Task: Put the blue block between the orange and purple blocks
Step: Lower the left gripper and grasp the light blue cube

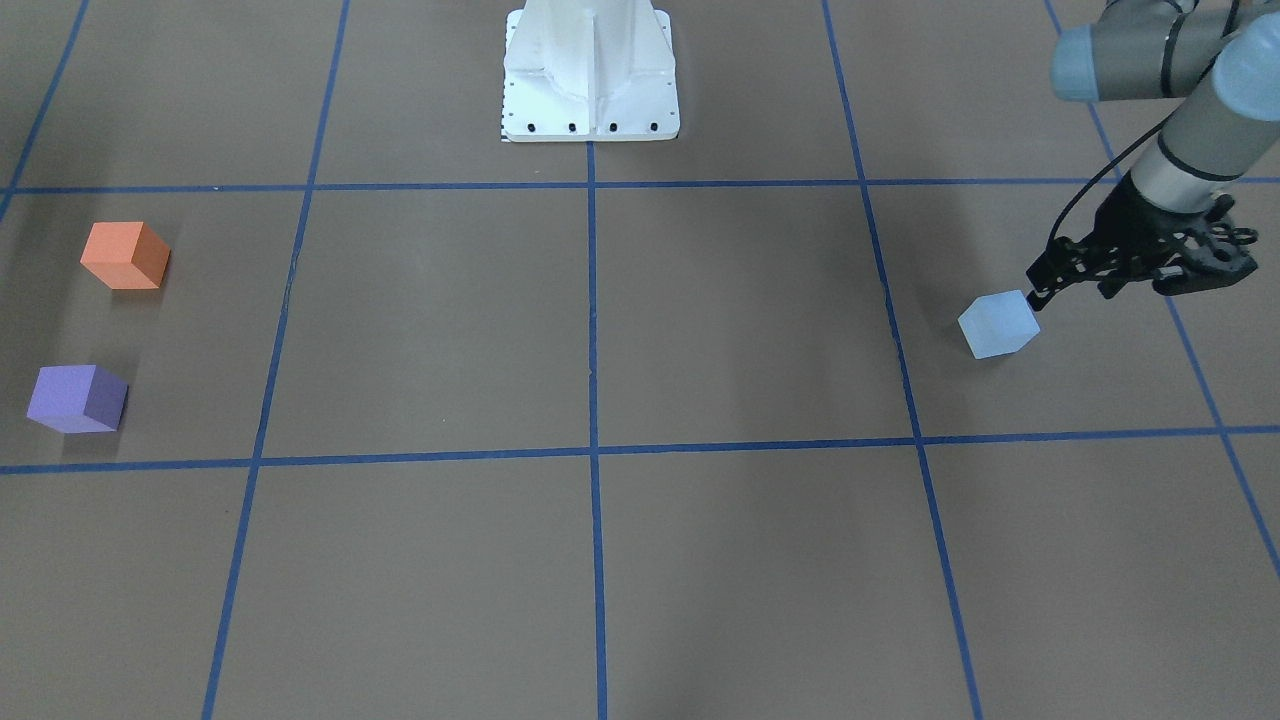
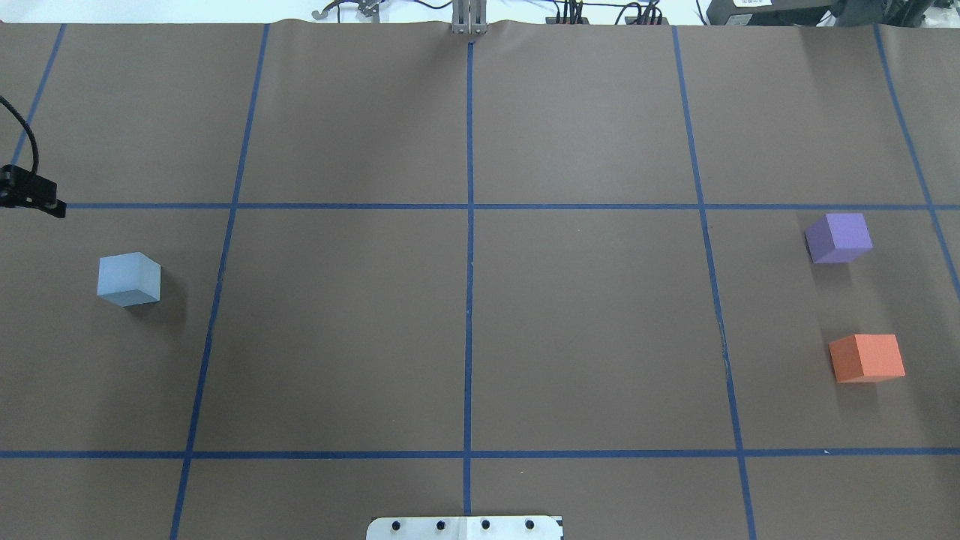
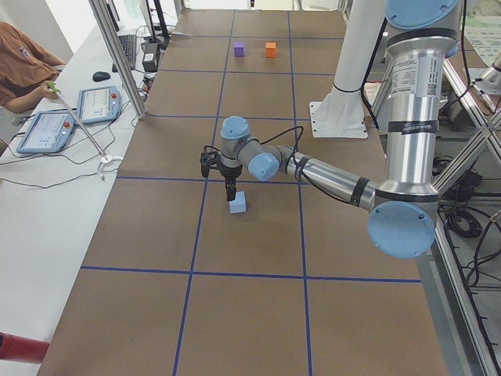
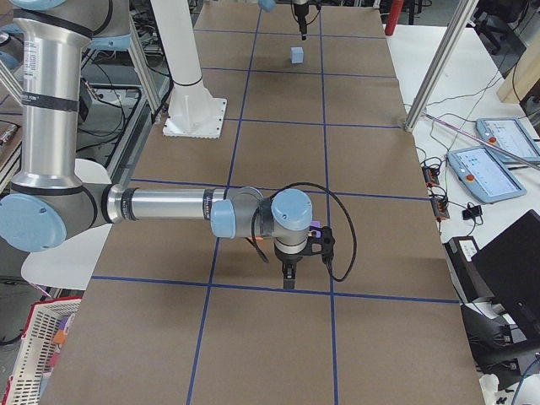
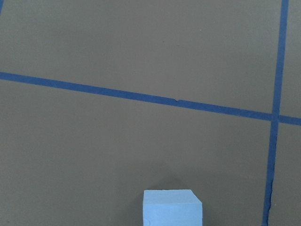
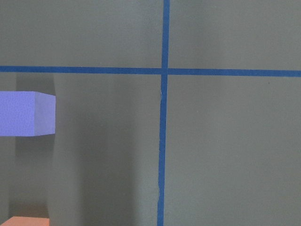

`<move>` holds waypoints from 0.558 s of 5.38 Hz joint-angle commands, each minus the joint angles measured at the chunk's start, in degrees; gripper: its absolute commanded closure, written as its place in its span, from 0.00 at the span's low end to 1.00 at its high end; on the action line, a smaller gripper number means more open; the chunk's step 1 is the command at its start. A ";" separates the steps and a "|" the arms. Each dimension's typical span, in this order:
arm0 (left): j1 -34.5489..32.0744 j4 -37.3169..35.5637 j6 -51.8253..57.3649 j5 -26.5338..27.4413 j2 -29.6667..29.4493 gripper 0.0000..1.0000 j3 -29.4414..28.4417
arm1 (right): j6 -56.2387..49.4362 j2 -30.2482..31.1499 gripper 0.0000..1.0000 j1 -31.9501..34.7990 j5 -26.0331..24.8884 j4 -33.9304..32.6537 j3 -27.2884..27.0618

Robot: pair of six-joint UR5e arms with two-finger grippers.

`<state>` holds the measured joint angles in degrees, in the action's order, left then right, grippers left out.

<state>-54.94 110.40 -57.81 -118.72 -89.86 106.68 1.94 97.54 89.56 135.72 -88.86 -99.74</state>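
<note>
Blue block point(image 1: 998, 325): on the table point(image 1: 700, 560), far out on the left side of the base point(image 1: 590, 70); nothing holds it.
Heading: a cube, so no long axis; it sits flat, with its sides turned a little against the tape lines point(image 1: 592, 320).
Left gripper point(image 1: 1036, 288): hovers close by the block; jaws are wide open, with nothing in them.
Orange point(image 1: 125, 255), purple point(image 1: 77, 398): far on the base's right side, apart, with a gap between them.
Right gripper point(image 4: 288, 278): low, near the purple; I cannot tell how its jaws stand.
Progress: I judge nothing is done yet; grasping, carrying across and placing in the gap all remain.
</note>
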 commanded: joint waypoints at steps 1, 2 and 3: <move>4.04 2.19 -2.04 3.48 -0.05 0.00 -1.99 | 0.00 -0.07 0.00 0.00 -0.11 0.00 0.16; 6.05 2.19 -1.96 5.15 -0.66 0.00 -3.92 | 0.00 -0.07 0.00 0.00 -0.11 0.00 0.16; 6.25 3.32 -1.96 5.17 -0.67 0.00 -4.11 | 0.00 -0.07 0.00 0.00 -0.28 0.00 0.16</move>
<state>-49.39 112.92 -59.75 -114.06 -90.39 103.18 1.93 97.47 89.56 135.57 -88.86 -99.59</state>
